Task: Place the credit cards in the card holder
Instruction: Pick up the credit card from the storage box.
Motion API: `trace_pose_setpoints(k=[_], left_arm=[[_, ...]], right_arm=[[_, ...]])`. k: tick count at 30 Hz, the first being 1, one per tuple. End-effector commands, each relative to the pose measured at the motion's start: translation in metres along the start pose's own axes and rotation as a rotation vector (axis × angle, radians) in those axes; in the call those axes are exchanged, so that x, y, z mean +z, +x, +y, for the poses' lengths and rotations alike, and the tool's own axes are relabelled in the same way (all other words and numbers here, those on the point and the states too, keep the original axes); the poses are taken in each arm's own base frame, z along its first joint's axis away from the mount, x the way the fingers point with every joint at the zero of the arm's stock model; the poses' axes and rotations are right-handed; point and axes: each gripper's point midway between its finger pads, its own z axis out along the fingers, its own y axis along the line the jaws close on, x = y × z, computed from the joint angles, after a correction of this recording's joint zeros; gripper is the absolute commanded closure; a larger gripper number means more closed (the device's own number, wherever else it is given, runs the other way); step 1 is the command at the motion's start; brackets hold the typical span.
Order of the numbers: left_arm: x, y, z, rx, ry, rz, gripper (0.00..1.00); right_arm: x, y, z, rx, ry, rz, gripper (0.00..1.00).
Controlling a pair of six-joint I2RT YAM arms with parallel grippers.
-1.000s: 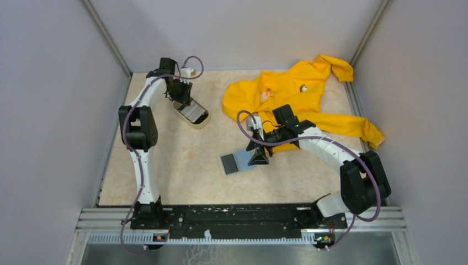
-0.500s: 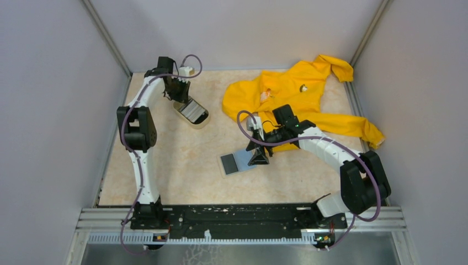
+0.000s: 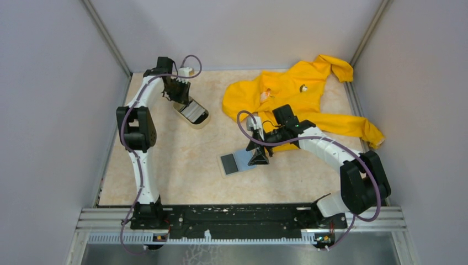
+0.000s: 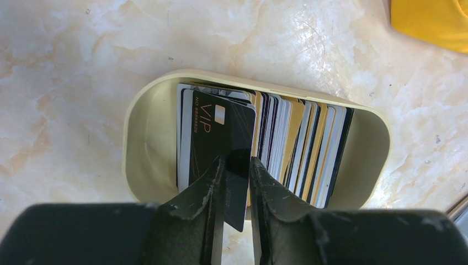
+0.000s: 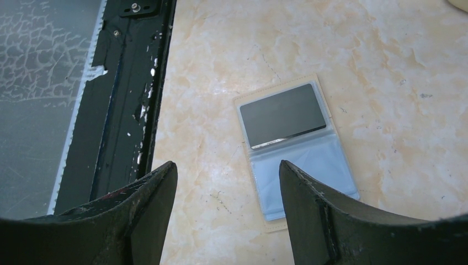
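My right claw [image 5: 226, 165] hangs wide apart over the flat card holder [image 5: 259, 105], long axis left-right, dark grey card [image 5: 282, 115] left of empty light blue pocket [image 5: 303, 171]; farther back my left claw [image 4: 236, 165] is closing on a black card [image 4: 221, 138] upright in the crowded tray [image 4: 142, 138], yellow jacket [image 3: 287, 88] beyond.

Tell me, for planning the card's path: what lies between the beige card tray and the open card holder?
Nothing: the top view shows only bare tabletop between the beige tray and the card holder.
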Motion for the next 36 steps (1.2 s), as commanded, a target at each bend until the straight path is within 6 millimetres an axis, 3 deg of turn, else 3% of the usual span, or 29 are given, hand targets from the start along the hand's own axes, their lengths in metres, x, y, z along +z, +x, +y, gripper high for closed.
trace_pose_setpoints(k=[1, 12, 18, 31, 34, 36], left_arm=[[-0.01, 0.001, -0.011, -0.01, 0.059, 0.01, 0.74], [-0.016, -0.003, 0.005, -0.016, -0.025, 0.007, 1.0], [-0.029, -0.014, 0.016, 0.005, -0.107, -0.035, 1.0], [-0.075, -0.034, 0.007, 0.044, -0.204, -0.143, 1.0], [-0.09, -0.037, 0.001, 0.017, -0.214, -0.179, 1.0], [-0.105, -0.043, -0.013, -0.019, -0.182, -0.232, 1.0]], right_arm=[[-0.006, -0.029, -0.002, -0.094, 0.003, -0.056, 0.32], [-0.007, -0.031, -0.002, -0.097, 0.003, -0.058, 0.32], [-0.007, -0.03, -0.002, -0.095, 0.0, -0.057, 0.32], [-0.007, -0.032, 0.0, -0.104, -0.005, -0.065, 0.32], [-0.007, -0.033, 0.001, -0.107, -0.007, -0.067, 0.32], [-0.008, -0.034, 0.002, -0.113, -0.009, -0.07, 0.33]])
